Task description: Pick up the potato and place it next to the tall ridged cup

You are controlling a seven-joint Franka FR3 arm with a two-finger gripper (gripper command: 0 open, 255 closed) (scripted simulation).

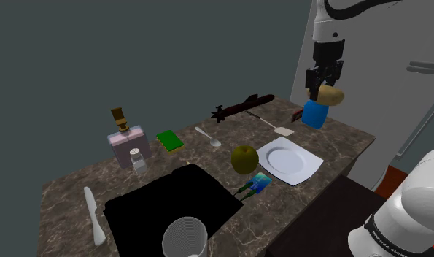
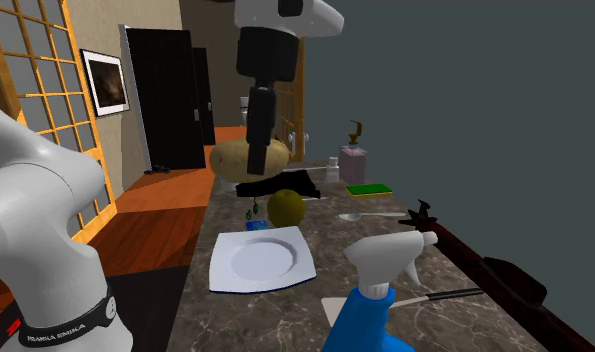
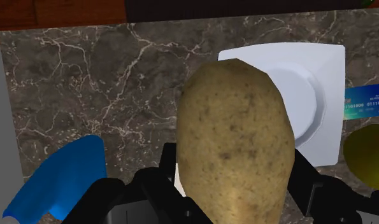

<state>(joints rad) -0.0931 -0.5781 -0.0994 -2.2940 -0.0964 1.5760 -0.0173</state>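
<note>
A tan, speckled potato point(image 1: 332, 95) point(image 2: 225, 160) point(image 3: 235, 133) hangs in the air, and my black gripper point(image 1: 321, 86) point(image 2: 257, 165) point(image 3: 235, 191) is shut on it, one finger on each side. It is held high over the marble counter point(image 1: 346, 142), above the blue spray bottle point(image 1: 314, 114) point(image 3: 60, 181) and near the white square plate point(image 1: 289, 160) point(image 3: 318, 95). The tall ridged white cup point(image 1: 185, 238) stands by the flat black item at the counter's other end, far from the gripper.
A green round fruit point(image 1: 244, 158) point(image 2: 286, 207) and a blue card point(image 1: 257, 184) lie beside the plate. A spoon point(image 1: 208, 136), green sponge point(image 1: 168, 140), soap bottle point(image 1: 126, 139), shaker point(image 1: 138, 162), spatula point(image 1: 272, 124) and long dark object point(image 1: 243, 107) line the back. A white utensil point(image 1: 93, 215) lies left of the flat black item.
</note>
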